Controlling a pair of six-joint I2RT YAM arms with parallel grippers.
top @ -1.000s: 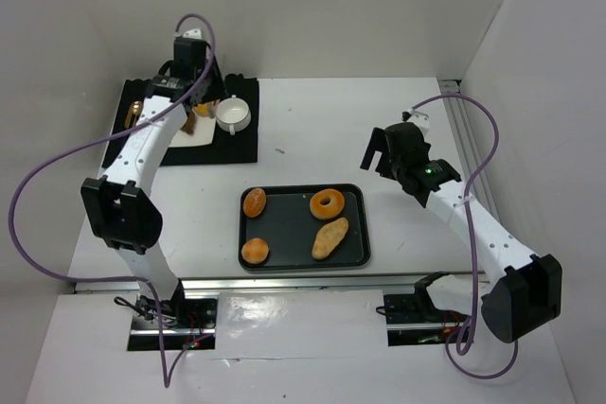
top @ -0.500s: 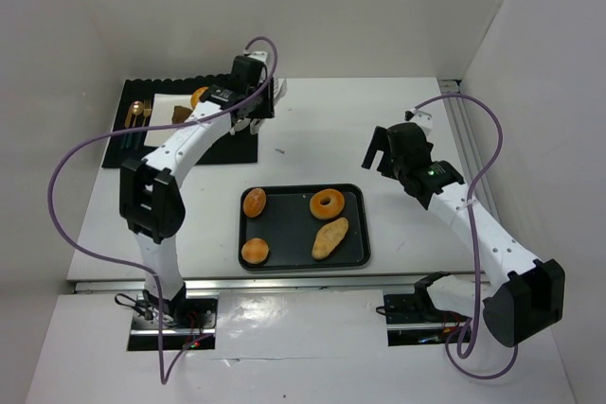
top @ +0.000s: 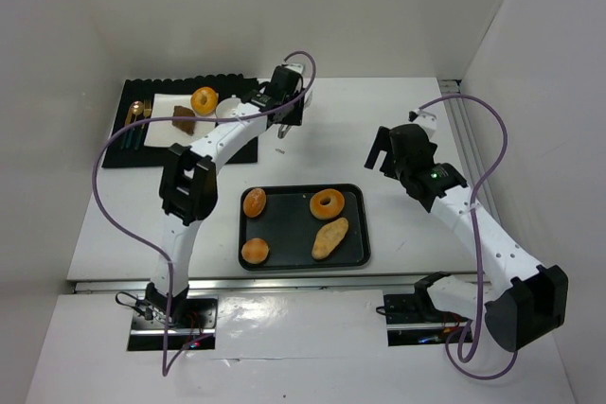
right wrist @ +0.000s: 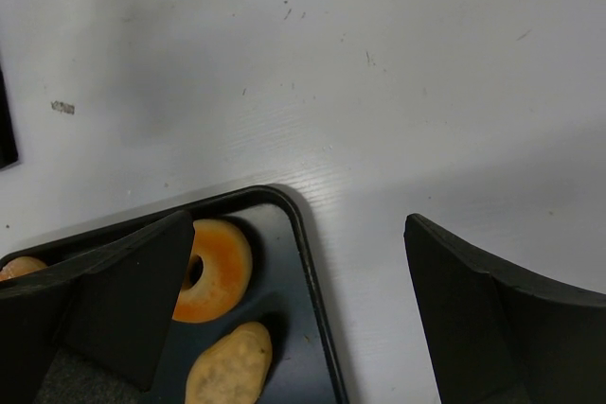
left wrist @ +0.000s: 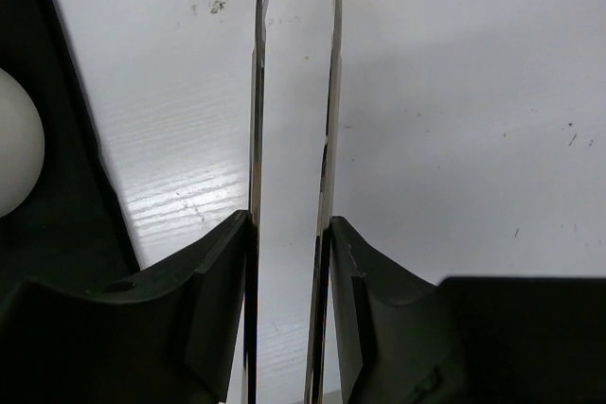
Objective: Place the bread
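Several breads lie on the black tray [top: 358, 224]: two round buns [top: 254, 202], a ring doughnut [top: 328, 203] and a long loaf [top: 329, 237]. Another doughnut [top: 204, 100] rests on the white sheet on the black mat [top: 142, 149]. My left gripper [top: 283, 120] hangs over the white table just right of the mat, shut on thin metal tongs [left wrist: 258, 139] whose two blades run forward with nothing between them. Right of the tray, my right gripper [top: 383, 153] stands open and empty; its wrist view shows the ring doughnut [right wrist: 213, 272] and the long loaf [right wrist: 227, 366].
A brown piece [top: 184, 118] and gold cutlery [top: 135, 115] lie on the mat. A white cup [left wrist: 14, 153] shows at the mat's edge in the left wrist view. White walls close the table at the back and right.
My left arm has swung right from above the mat to the white table, carrying the tongs. The doughnut on the mat has come into view. The right arm has barely moved.
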